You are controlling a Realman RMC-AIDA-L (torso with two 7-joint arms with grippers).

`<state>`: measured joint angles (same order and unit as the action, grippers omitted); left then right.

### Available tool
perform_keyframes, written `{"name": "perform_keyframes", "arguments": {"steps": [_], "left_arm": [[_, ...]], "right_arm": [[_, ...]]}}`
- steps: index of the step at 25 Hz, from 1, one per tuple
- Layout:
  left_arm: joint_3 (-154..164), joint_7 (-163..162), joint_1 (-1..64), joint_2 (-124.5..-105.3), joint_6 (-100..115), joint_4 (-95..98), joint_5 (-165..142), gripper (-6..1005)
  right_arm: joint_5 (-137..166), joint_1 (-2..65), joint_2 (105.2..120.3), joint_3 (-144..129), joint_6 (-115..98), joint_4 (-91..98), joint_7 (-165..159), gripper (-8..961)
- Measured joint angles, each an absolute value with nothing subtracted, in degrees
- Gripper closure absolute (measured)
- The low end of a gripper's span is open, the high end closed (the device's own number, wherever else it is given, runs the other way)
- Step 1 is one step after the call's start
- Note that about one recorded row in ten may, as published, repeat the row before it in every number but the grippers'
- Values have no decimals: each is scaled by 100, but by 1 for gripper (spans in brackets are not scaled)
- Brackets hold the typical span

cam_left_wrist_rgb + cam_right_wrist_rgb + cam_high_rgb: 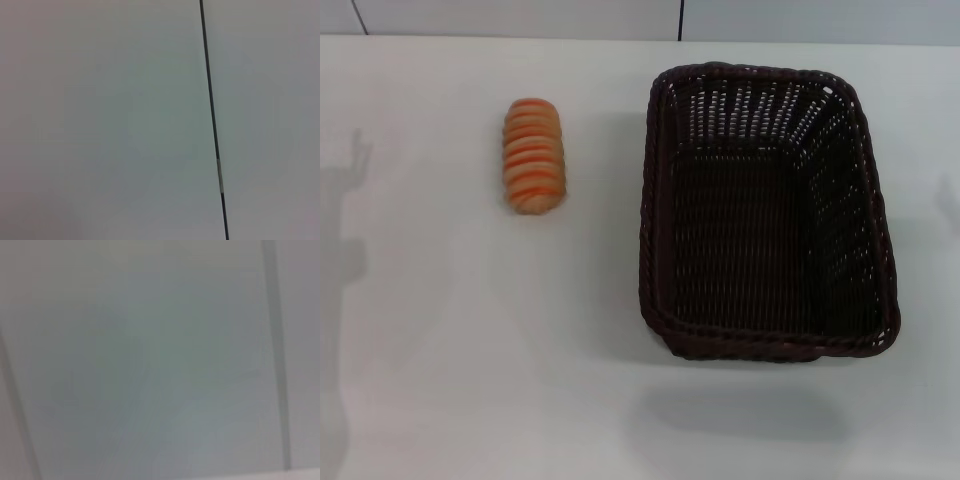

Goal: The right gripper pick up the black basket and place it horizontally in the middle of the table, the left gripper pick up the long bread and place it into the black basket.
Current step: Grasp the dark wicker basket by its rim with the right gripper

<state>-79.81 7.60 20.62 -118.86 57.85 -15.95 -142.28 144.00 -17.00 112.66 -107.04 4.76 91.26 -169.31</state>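
The black basket (766, 210) stands on the white table (470, 340) at the right of the head view, its long side running away from me, and it is empty. The long bread (533, 155), banded orange and tan, lies on the table to the left of the basket, apart from it, also lengthwise away from me. Neither gripper shows in any view. Both wrist views show only a plain pale surface with a thin dark line (212, 120) across it in the left one and two wider grey lines in the right one.
The table's far edge (520, 38) runs along the top of the head view, with a pale wall behind it. Faint shadows fall on the table at the far left and below the basket.
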Motion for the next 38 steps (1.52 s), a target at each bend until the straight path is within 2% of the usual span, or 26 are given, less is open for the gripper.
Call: {"name": "perform_keyframes", "arguments": {"steps": [4, 8, 16, 17, 18, 19, 20, 21, 22, 24, 27, 38], "left_arm": [[-8004, 759, 2123, -11881, 5702, -1561, -14230, 145], [-8017, 757, 2149, -11874, 5657, -1546, -14230, 145], [-8032, 756, 2179, -11867, 5655, -1534, -14229, 144], [-8034, 755, 2200, -11865, 5654, -1506, -14230, 144], [-8034, 755, 2200, -11865, 5654, -1506, -14230, 144], [-8034, 755, 2210, -11865, 5649, -1490, -14229, 145], [-8034, 755, 2210, -11865, 5649, -1490, -14229, 145], [-8034, 755, 2218, -11865, 5632, -1476, -14228, 145], [-8033, 755, 2230, -11864, 5603, -1473, -14230, 145], [-8033, 755, 2248, -11858, 5538, -1471, -14229, 145], [-8033, 755, 2250, -11857, 5519, -1471, -14229, 149], [-8033, 755, 2282, -11856, 5517, -1475, -14229, 155]], "right_arm": [[14367, -1427, 11357, -10376, -994, 9612, -16926, 129], [14241, -1317, 11342, -10273, -1268, 9690, -16915, 129], [13584, -631, 11373, -9897, -2751, 9705, -16565, 130], [13573, -477, 11453, -9861, -3021, 9649, -16410, 130], [13573, -477, 11453, -9861, -3021, 9649, -16410, 130], [13571, -337, 11573, -9782, -3322, 9595, -16277, 130], [13571, -337, 11573, -9782, -3322, 9595, -16277, 131], [13570, -251, 11689, -9658, -3551, 9509, -16191, 131], [13570, -251, 11689, -9658, -3551, 9509, -16191, 131], [13567, -175, 11820, -9479, -3715, 9296, -16073, 131], [13548, -98, 11869, -9371, -3821, 9092, -16026, 130], [13496, 173, 11880, -9339, -3920, 8751, -15885, 128]]}}
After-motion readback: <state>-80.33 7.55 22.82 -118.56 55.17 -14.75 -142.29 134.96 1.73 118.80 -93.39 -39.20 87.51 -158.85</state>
